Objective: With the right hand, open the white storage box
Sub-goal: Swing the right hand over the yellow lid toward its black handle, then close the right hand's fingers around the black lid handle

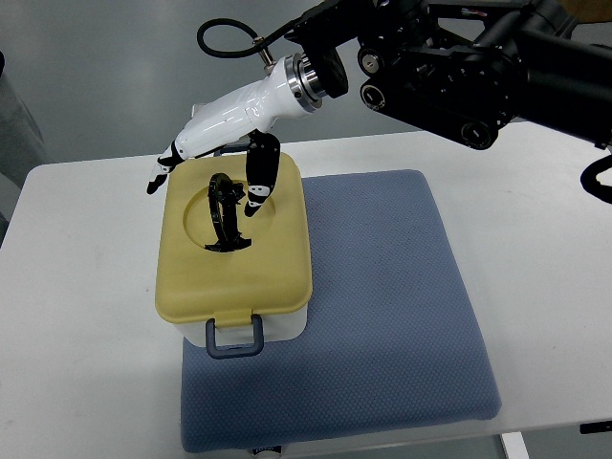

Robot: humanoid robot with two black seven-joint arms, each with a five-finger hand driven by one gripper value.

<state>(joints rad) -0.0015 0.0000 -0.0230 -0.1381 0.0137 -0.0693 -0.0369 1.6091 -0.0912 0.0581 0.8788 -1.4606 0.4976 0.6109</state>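
The storage box [234,251] has a white base and a pale yellow lid, and it stands on the left part of a blue mat. A black handle [224,214] stands upright in the round recess of the lid. A grey latch [236,337] hangs at the box's near side, and the lid lies flat and closed. My right hand [204,189], white with black fingertips, hovers over the far edge of the lid. Its fingers [161,174] stretch out past the far-left corner. The thumb [256,186] points down just right of the handle and holds nothing.
The blue-grey padded mat [382,306] covers the middle of the white table [76,287]. My black right forearm [459,76] crosses the top right, with a cable loop [225,40] above the wrist. A black object [598,182] sits at the right edge.
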